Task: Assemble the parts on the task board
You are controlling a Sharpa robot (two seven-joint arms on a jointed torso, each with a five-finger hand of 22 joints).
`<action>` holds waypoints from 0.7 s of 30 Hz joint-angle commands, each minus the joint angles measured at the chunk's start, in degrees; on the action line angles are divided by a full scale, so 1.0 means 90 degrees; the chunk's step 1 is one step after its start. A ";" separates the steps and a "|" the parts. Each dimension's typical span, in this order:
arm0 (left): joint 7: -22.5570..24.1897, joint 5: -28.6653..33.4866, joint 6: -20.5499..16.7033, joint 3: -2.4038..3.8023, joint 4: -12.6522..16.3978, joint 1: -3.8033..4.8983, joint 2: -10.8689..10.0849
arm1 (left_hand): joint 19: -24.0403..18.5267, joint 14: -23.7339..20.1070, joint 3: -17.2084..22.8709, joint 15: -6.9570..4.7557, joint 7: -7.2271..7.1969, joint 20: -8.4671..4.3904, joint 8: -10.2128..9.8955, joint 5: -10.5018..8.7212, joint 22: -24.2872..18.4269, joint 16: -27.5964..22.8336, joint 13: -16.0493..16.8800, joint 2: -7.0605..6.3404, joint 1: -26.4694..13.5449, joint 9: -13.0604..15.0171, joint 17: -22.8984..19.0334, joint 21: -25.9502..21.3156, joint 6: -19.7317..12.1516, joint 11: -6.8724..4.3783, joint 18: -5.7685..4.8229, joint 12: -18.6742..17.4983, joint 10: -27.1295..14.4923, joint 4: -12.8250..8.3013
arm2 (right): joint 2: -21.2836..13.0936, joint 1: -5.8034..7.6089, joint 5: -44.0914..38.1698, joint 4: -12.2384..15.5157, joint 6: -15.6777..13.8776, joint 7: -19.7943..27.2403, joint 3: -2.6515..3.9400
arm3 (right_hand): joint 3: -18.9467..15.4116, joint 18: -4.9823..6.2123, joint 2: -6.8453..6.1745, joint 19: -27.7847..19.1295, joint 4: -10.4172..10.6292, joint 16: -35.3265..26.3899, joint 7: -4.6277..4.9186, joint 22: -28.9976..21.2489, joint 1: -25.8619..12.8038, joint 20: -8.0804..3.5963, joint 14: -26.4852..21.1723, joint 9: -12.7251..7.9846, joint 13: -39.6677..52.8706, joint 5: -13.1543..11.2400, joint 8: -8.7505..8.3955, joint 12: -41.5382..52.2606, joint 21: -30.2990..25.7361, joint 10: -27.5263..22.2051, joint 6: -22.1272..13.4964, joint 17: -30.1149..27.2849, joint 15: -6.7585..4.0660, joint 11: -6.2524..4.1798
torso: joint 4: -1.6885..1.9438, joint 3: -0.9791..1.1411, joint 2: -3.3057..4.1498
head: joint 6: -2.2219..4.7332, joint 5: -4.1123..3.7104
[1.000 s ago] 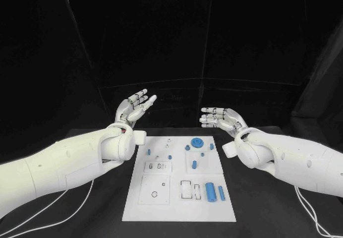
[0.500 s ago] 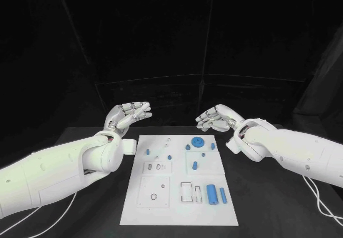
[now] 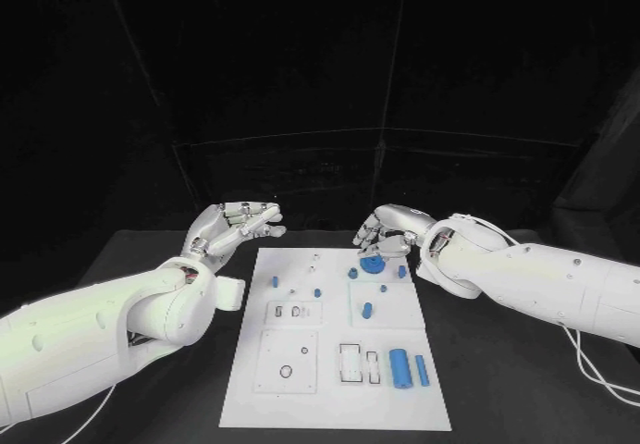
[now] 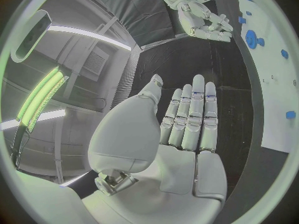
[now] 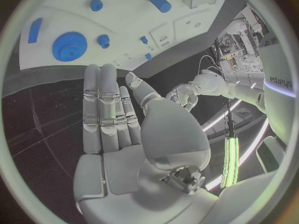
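Head view, left to right. The left hand point(image 3: 234, 226) hovers off the far left corner of the white board point(image 3: 301, 388), fingers loosely curled toward the palm with nothing between them; the left wrist view shows those fingers point(image 4: 192, 117) straight and together, so the hand holds nothing, and how far it is closed cannot be told for certain. The board lies lengthwise away from the robot in the middle of the table point(image 3: 133, 268). Near its far edge sits the blue gear point(image 3: 372, 265), a flat round part with no long axis. The right hand point(image 3: 387, 235) hangs directly above and just behind this gear, fingers bent downward and empty; the right wrist view shows the gear point(image 5: 67, 46) just beyond the fingertips point(image 5: 99, 72). Nearer the robot, 2 blue cylinders point(image 3: 403, 366) lie side by side, long axes parallel to the board's length. Judgement: the right hand is much the nearer to the gear, and the coming reach is probably a short descent onto it.
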 commanded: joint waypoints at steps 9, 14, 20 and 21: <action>-0.0070 -0.0285 0.0227 0.0007 0.0337 0.0017 -0.0122 | 0.0056 0.0006 -0.0048 0.0001 0.0012 0.0007 -0.0066 0.0007 -0.0022 -0.0020 -0.0020 0.0066 -0.0011 -0.0012 0.0024 -0.0005 0.0031 0.0013 0.0035 -0.0073 0.0033 -0.0045 | 0.0130 0.0038 -0.1812 0.0069 0.0496 -0.0771 0.0010 | 0.0320 0.0114 -0.0221 0.0028 0.0049 0.1575 -0.0058 0.0534 -0.0215 0.0015 0.0236 -0.0002 0.0017 -0.0043 -0.0060 -0.0027 0.0869 -0.0102 -0.0085 0.1257 -0.0039 -0.0021 | 0.0081 -0.0039 0.0299 | 0.0012 -0.0059; -0.0083 -0.0287 0.0242 0.0007 0.0327 0.0018 -0.0131 | 0.0082 -0.0004 -0.0080 0.0012 0.0029 0.0010 -0.0116 0.0007 -0.0041 -0.0058 -0.0032 0.0086 -0.0022 -0.0015 0.0048 -0.0028 0.0016 0.0031 0.0032 -0.0136 0.0001 -0.0076 | 0.0179 0.0039 -0.1968 0.0067 0.0656 -0.0869 0.0011 | 0.0399 0.0079 -0.0268 0.0028 0.0069 0.2235 -0.0058 0.0953 -0.0243 0.0039 0.0195 -0.0001 0.0023 -0.0061 -0.0058 0.0000 0.1291 -0.0267 -0.0177 0.1908 -0.0019 0.0004 | 0.0085 -0.0044 0.0352 | 0.0033 -0.0082; -0.0087 -0.0287 0.0266 0.0007 0.0274 0.0022 -0.0130 | 0.0056 -0.0085 -0.0127 0.0045 0.0049 0.0032 -0.0179 0.0006 -0.0085 -0.0154 -0.0039 0.0121 -0.0036 -0.0014 0.0063 -0.0101 0.0012 0.0057 0.0025 -0.0218 -0.0034 -0.0124 | 0.0239 0.0039 -0.2043 0.0019 0.0792 -0.0923 0.0011 | 0.0460 0.0007 -0.0304 0.0116 0.0097 0.2825 -0.0058 0.1559 -0.0258 0.0053 0.0175 0.0001 0.0031 -0.0074 -0.0055 0.0018 0.1816 -0.0337 -0.0242 0.2494 -0.0004 0.0014 | 0.0094 -0.0045 0.0384 | 0.0018 -0.0054; -0.0089 -0.0287 0.0266 0.0007 0.0261 0.0024 -0.0129 | 0.0054 -0.0089 -0.0131 0.0047 0.0051 0.0034 -0.0185 0.0006 -0.0089 -0.0161 -0.0040 0.0124 -0.0037 -0.0014 0.0065 -0.0107 0.0012 0.0059 0.0025 -0.0226 -0.0038 -0.0129 | 0.0249 0.0039 -0.2049 0.0013 0.0811 -0.0929 0.0011 | 0.0469 -0.0008 -0.0309 0.0137 0.0101 0.2919 -0.0056 0.1670 -0.0258 0.0057 0.0173 0.0001 0.0032 -0.0074 -0.0055 0.0019 0.1908 -0.0350 -0.0255 0.2590 -0.0001 0.0015 | 0.0091 -0.0047 0.0386 | 0.0009 -0.0059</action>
